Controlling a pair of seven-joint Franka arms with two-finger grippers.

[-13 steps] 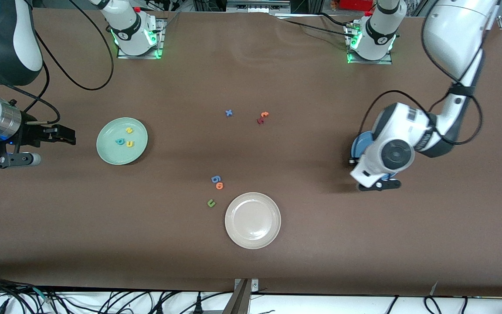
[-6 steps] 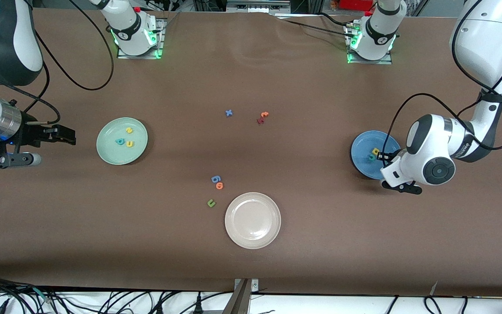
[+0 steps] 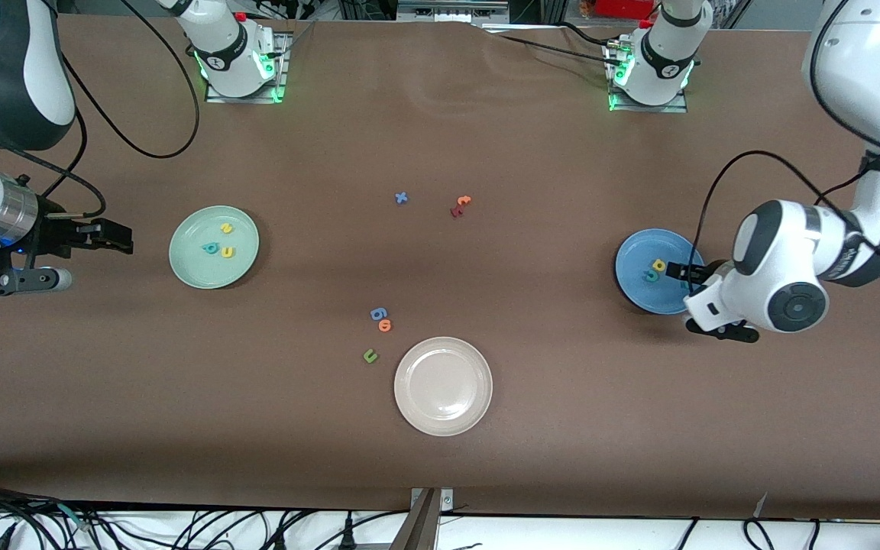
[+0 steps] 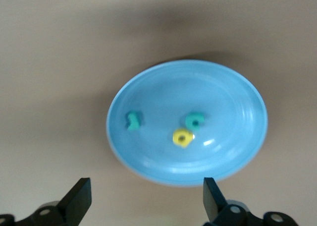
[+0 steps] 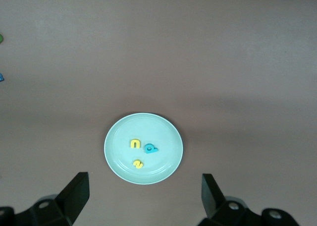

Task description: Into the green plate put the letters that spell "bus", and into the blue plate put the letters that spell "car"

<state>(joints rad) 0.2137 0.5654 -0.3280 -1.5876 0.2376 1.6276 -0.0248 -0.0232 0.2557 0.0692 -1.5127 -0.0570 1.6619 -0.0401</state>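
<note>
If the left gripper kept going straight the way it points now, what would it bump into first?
Most likely the round blue plate. The left gripper, open, hangs over the plate's edge and points down at it, so it would probably touch the rim or the brown table beside it.

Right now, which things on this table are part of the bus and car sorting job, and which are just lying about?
Part of the job:
- green plate holding the b, u and s
- blue plate holding the c, a and r

Just lying about:
- cream plate
- blue x
- orange t
- dark red letter
- blue g
- orange o
- green u
</note>
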